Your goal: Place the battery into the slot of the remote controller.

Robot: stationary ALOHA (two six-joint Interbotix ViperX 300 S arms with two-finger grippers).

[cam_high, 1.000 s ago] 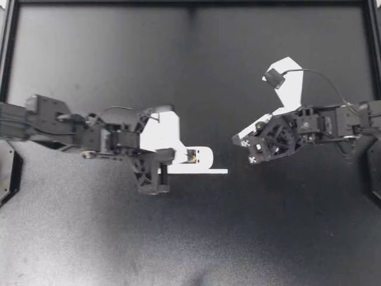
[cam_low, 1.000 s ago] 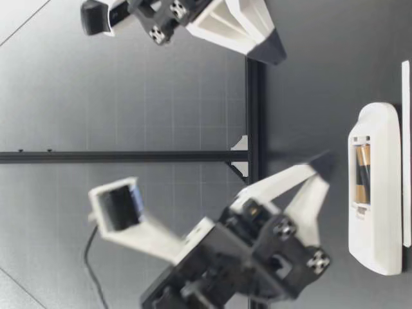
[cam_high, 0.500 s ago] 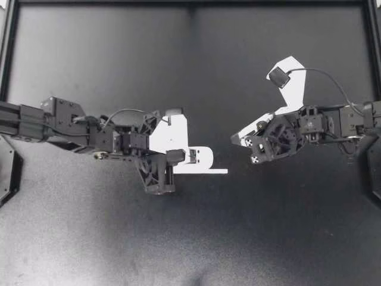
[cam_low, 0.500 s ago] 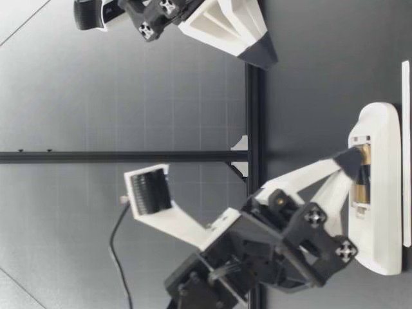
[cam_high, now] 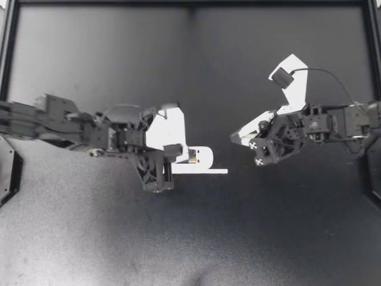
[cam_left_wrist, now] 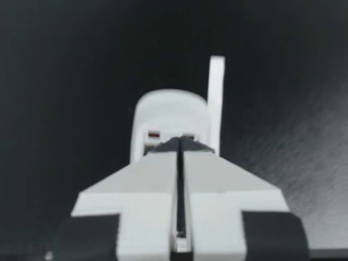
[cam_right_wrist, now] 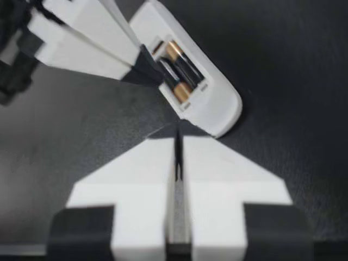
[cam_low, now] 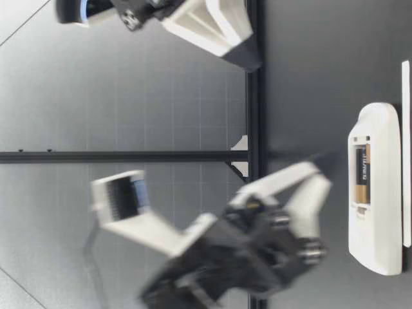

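**Battery seated in the slot, both pairs of fingers clenched on nothing**

We find the battery (cam_low: 362,174) lying in the slot of the remote controller (cam_high: 204,158), which rests flat on the tabletop (cam_high: 119,232). Our left gripper (cam_high: 177,153) hovers just above the slot and our right gripper (cam_high: 234,137) is well apart. Each has its fingers pressed together, empty. We judge the cell light, rigid and smooth — apt to roll. Any regrasp should pinch across the middle of its barrel.

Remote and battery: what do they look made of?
Remote controller: looks like white moulded plastic. The shell is smooth and matte with rounded ends and shows no glare. Battery: copper-and-black jacket with a slight sheen, probably a printed sleeve over a metal can, though the can itself isn't visible.
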